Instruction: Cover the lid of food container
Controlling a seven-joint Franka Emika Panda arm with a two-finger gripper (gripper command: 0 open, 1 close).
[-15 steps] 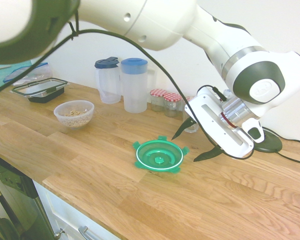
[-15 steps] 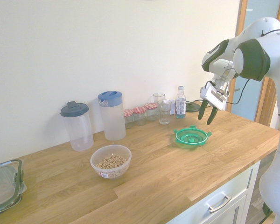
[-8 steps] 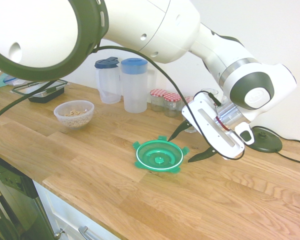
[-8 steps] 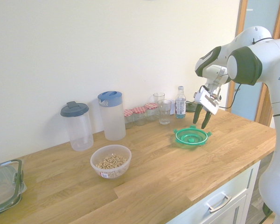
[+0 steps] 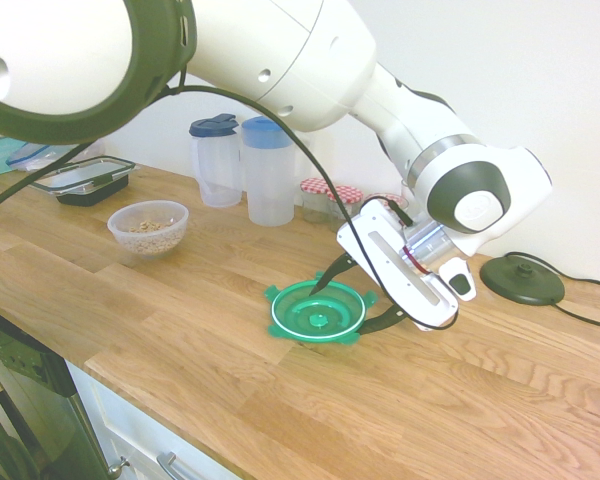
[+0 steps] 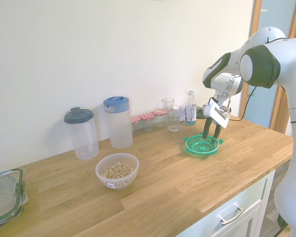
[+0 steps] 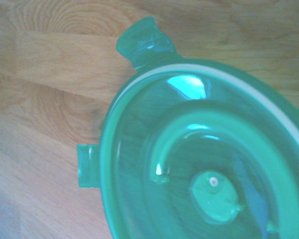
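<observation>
Wooden kitchen counter (image 5: 180,330): your gripper (image 5: 352,298) hangs with fingers wide over the round translucent green lid (image 5: 318,312), well apart from the clear cereal bowl (image 5: 148,228). Grasp its rim next.

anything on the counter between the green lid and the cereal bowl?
No. In the second exterior view, only bare wood runs from the green lid to the cereal bowl; the first exterior view agrees.

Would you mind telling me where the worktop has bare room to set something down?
Bare wood runs along the front edge, and between the food container and the lid. The wall side is crowded: pitchers, jars, glasses, a bottle. The open gripper occupies the lid.
</observation>
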